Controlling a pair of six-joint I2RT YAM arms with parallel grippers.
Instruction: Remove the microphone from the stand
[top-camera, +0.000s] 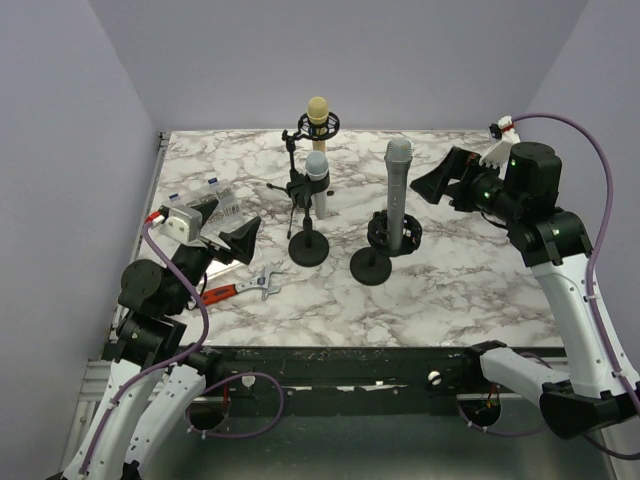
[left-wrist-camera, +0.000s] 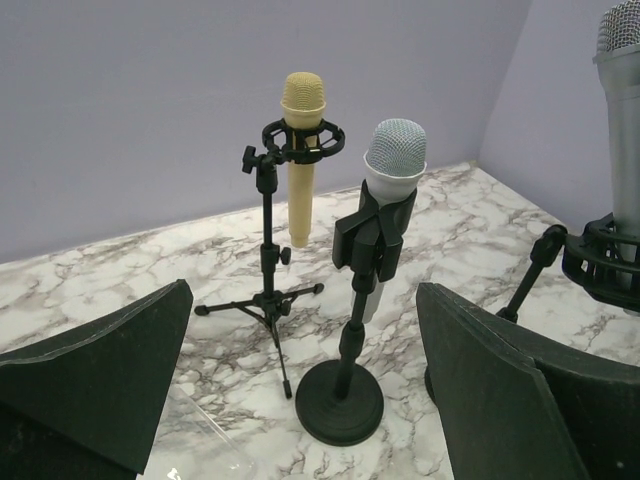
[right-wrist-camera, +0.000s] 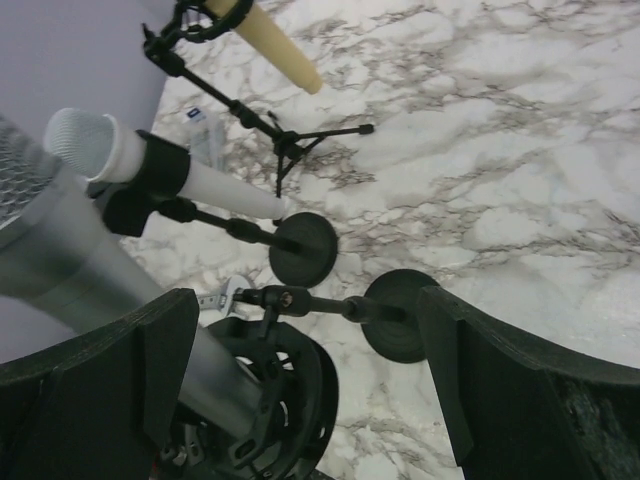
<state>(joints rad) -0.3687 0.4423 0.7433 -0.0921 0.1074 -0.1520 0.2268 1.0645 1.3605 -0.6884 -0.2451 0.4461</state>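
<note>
Three microphones stand on the marble table (top-camera: 480, 290). A yellow one (top-camera: 318, 115) sits in a tripod stand at the back. A white one (top-camera: 317, 182) is clipped on a round-base stand (top-camera: 308, 248). A grey one (top-camera: 398, 185) stands upright in a black shock mount (top-camera: 395, 232) on a round base (top-camera: 370, 266). My left gripper (top-camera: 245, 238) is open and empty, left of the white microphone (left-wrist-camera: 392, 175), facing it. My right gripper (top-camera: 440, 180) is open and empty, right of the grey microphone (right-wrist-camera: 90, 260), its fingers (right-wrist-camera: 520, 390) clear of the shock mount (right-wrist-camera: 285, 400).
A red-handled wrench (top-camera: 240, 288) lies near the front left, also in the right wrist view (right-wrist-camera: 222, 296). A clear plastic box (top-camera: 222, 200) lies at the left by my left arm. Purple walls close off the left, back and right.
</note>
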